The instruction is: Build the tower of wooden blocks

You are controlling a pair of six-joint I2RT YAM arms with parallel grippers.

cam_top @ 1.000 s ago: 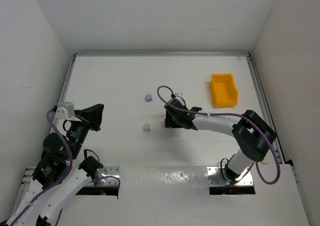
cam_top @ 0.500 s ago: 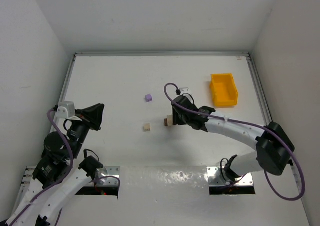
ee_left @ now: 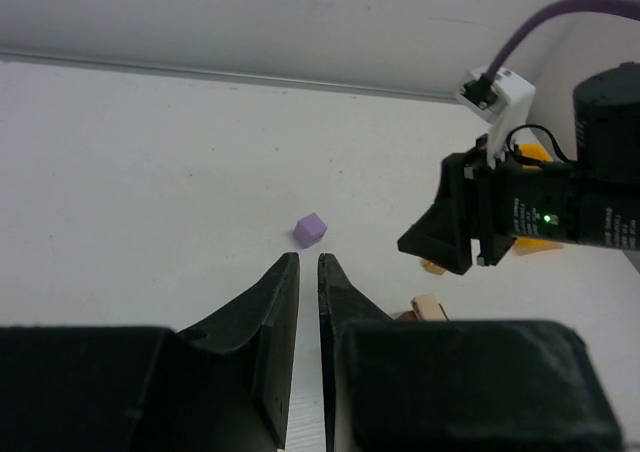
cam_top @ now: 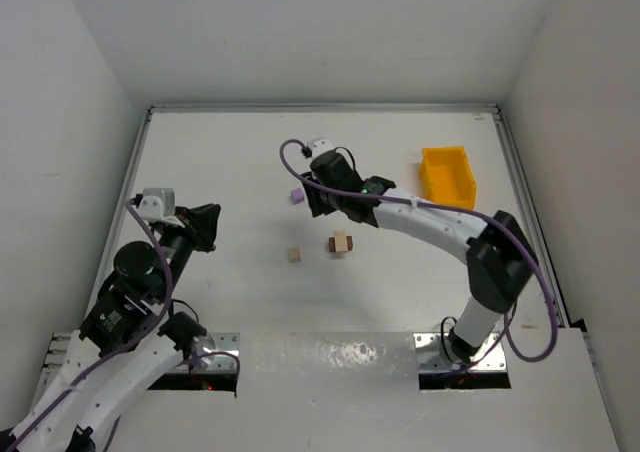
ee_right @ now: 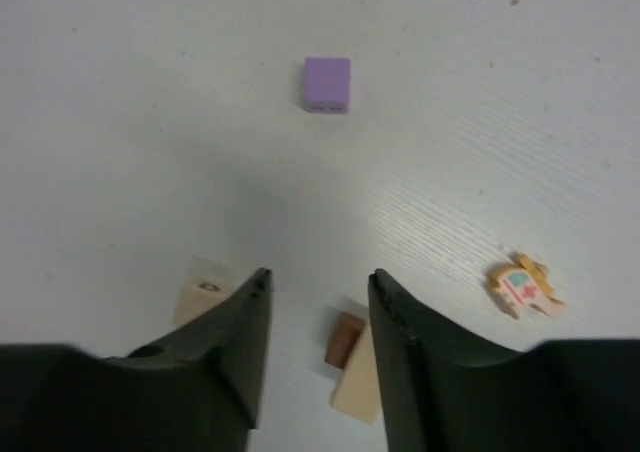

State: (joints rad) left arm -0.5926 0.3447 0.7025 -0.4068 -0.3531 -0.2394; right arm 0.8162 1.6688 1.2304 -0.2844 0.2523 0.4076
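A light tan oblong block lies on a darker brown block (cam_top: 341, 242), a low stack mid-table. In the right wrist view the brown block (ee_right: 345, 338) peeks out beside the tan block (ee_right: 358, 390). A loose tan cube (cam_top: 293, 255) lies to its left and also shows in the right wrist view (ee_right: 198, 294), partly behind a finger. My right gripper (cam_top: 318, 204) (ee_right: 317, 277) is open and empty, raised above the table beyond the stack. My left gripper (cam_top: 205, 227) (ee_left: 307, 259) is shut and empty, far left of the blocks.
A purple cube (cam_top: 297, 196) (ee_right: 327, 83) (ee_left: 310, 230) lies just left of the right gripper. A small painted toy piece (ee_right: 525, 287) lies on the table to the right. A yellow bin (cam_top: 447, 179) stands at the back right.
My right gripper has left the tan block on the brown one and lifted away toward the back left, near the purple cube. The left arm shifted slightly right.
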